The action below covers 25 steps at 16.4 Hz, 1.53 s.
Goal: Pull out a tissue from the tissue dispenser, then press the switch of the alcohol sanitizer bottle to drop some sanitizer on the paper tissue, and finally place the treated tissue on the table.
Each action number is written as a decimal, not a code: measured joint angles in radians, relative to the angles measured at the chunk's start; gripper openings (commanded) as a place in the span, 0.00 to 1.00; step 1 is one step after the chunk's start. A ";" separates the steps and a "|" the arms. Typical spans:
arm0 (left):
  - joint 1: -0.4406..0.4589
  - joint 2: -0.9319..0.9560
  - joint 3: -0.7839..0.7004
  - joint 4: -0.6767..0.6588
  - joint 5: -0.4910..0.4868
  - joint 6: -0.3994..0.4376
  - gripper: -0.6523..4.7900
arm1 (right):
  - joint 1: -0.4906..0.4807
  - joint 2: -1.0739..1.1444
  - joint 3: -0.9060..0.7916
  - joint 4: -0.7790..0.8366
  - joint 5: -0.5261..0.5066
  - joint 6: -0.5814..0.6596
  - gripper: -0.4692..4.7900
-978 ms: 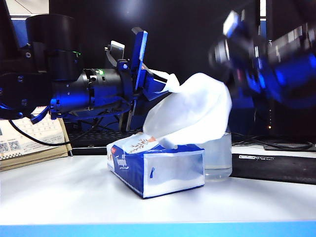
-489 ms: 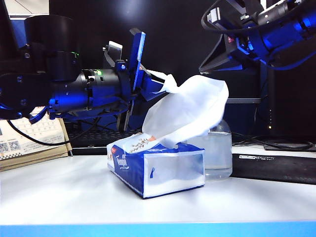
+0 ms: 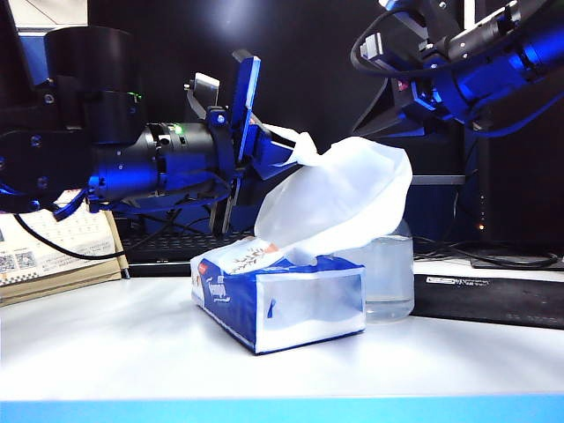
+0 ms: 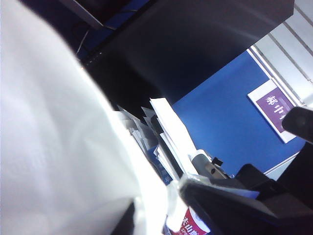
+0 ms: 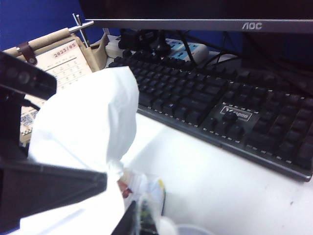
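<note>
The left end effector (image 3: 280,148) is pinching the upper corner of the tissue (image 3: 339,204), jaws clamped tight on the paper, hovering above the tissue dispenser (image 3: 280,295) on the left of the exterior view. The sheet is billowing up and to the right, its lower end still tucked in the slot of the blue pack, its right edge draping over the alcohol sanitizer bottle (image 3: 389,282) just behind the pack. In the left wrist view the tissue (image 4: 54,142) is filling the left part of the frame.

The right end effector (image 3: 401,62) is hanging high at the upper right, just above the tissue's top edge, with hardly any gap between them; whether its jaws are wide or narrow I cannot tell. From its wrist camera, the tissue (image 5: 88,127) is bulging beside a dark keyboard (image 5: 215,107) and a desk calendar (image 5: 54,63).

The white surface (image 3: 115,344) is lying open in front of the pack, all the way to its light blue front edge. The pump head is hidden behind the paper.
</note>
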 measured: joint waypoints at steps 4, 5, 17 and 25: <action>0.000 0.000 0.000 0.000 0.000 0.000 0.11 | 0.000 0.000 0.100 -0.026 0.000 -0.017 0.09; 0.000 0.000 0.000 0.000 0.000 0.000 0.11 | 0.000 0.000 0.118 -0.039 0.000 -0.029 0.09; 0.000 0.000 0.000 0.000 -0.001 0.000 0.11 | 0.000 0.004 0.121 -0.222 0.003 -0.047 0.09; 0.000 0.000 0.000 0.000 -0.001 0.003 0.11 | 0.000 0.018 0.082 -0.164 -0.018 -0.048 0.09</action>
